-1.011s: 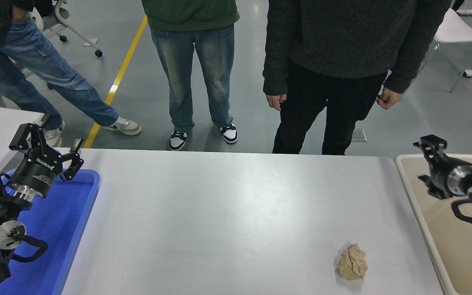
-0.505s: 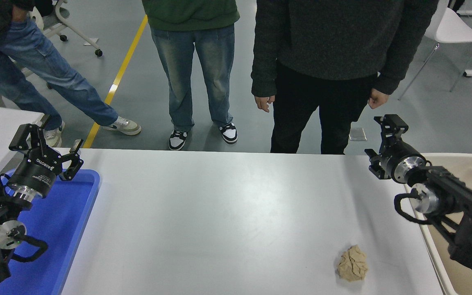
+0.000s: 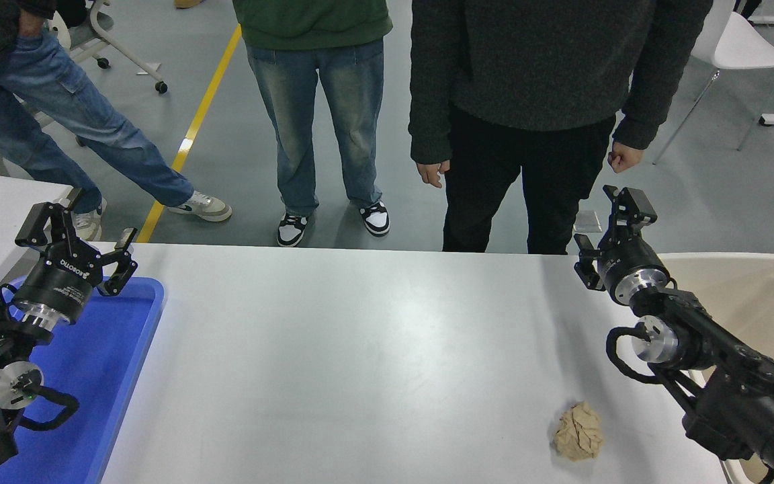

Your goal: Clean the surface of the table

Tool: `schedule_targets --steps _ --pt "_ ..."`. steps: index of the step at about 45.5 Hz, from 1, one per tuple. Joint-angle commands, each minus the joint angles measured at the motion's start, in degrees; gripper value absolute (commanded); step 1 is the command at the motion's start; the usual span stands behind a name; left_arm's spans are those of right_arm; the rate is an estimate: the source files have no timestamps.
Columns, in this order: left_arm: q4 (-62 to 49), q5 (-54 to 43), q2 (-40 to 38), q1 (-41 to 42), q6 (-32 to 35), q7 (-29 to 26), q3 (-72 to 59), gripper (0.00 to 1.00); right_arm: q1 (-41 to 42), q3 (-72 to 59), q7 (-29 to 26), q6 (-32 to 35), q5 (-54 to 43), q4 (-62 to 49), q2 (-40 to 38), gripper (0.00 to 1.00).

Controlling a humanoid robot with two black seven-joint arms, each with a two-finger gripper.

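The white tabletop (image 3: 360,349) spreads wide between the two claws, its far right corner lying under the right claw (image 3: 607,225), and three people stand past its far edge, the dark-clothed one just beyond that claw. A blue tray (image 3: 125,363) lies beneath the left claw (image 3: 74,238), parked with its fingers spread apart, and a beige bin (image 3: 756,296) sits to the right of the right claw. The right claw hangs with its fingers apart, holding nothing, and a crumpled tan paper ball (image 3: 578,431) rests on the tabletop well nearer the camera than it.
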Motion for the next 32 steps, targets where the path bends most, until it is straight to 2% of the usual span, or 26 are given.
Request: schedule_targets --steps 1,18,24,26,32 --pt "0.0 0.0 0.0 0.0 0.0 0.0 0.0 1.0 -0.5 0.3 0.9 0.1 -0.1 -1.2 0.8 1.0" --pt "0.0 0.0 0.0 0.0 -0.1 0.0 0.0 1.0 -0.2 -1.7 0.8 0.4 -0.5 -1.2 -1.0 1.0" --pt "0.0 0.0 0.0 0.0 -0.1 0.0 0.0 1.0 1.4 -9.4 0.4 0.6 -4.3 -0.3 -6.2 1.0" --pt "0.0 0.0 0.0 0.0 -0.1 0.0 0.0 1.0 3.9 -15.2 0.1 0.6 -7.5 0.9 -10.2 1.0" --pt "0.0 0.0 0.0 0.0 -0.1 0.0 0.0 1.0 6.4 -21.8 0.0 1.8 -9.2 4.8 -16.8 1.0"
